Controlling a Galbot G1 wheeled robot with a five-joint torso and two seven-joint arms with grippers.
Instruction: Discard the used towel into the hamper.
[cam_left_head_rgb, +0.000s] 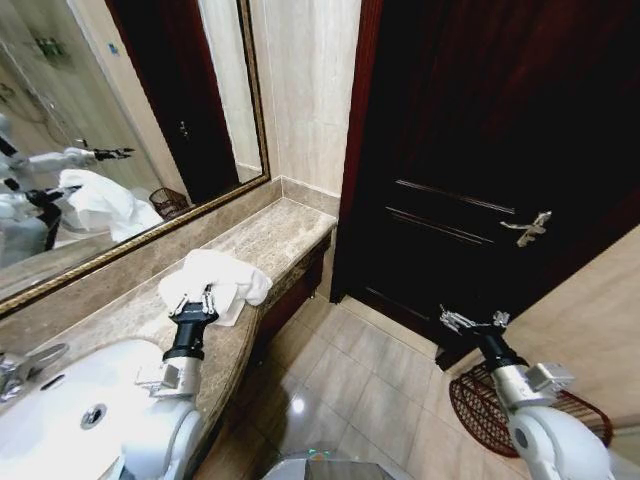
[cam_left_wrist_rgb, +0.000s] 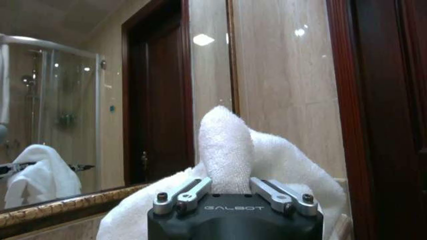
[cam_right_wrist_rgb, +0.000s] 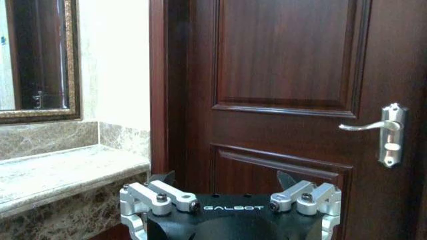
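The used towel (cam_left_head_rgb: 222, 279) is white and hangs crumpled above the marble counter (cam_left_head_rgb: 280, 232), beside the sink. My left gripper (cam_left_head_rgb: 198, 299) holds the towel's near edge. In the left wrist view a raised fold of the towel (cam_left_wrist_rgb: 227, 145) stands pinched between the closed fingers. The hamper (cam_left_head_rgb: 478, 408), a dark reddish-brown wire basket, sits on the floor at the lower right, partly behind my right arm. My right gripper (cam_left_head_rgb: 470, 322) hangs open just above and in front of the hamper, facing the door. Nothing is between the spread fingers (cam_right_wrist_rgb: 163, 178).
A white sink (cam_left_head_rgb: 70, 410) with a faucet (cam_left_head_rgb: 22, 368) fills the near left of the counter. A framed mirror (cam_left_head_rgb: 120, 120) runs along the wall behind. A dark wooden door (cam_left_head_rgb: 480, 150) with a lever handle (cam_left_head_rgb: 527, 228) stands shut ahead. Tiled floor (cam_left_head_rgb: 350, 380) lies between counter and hamper.
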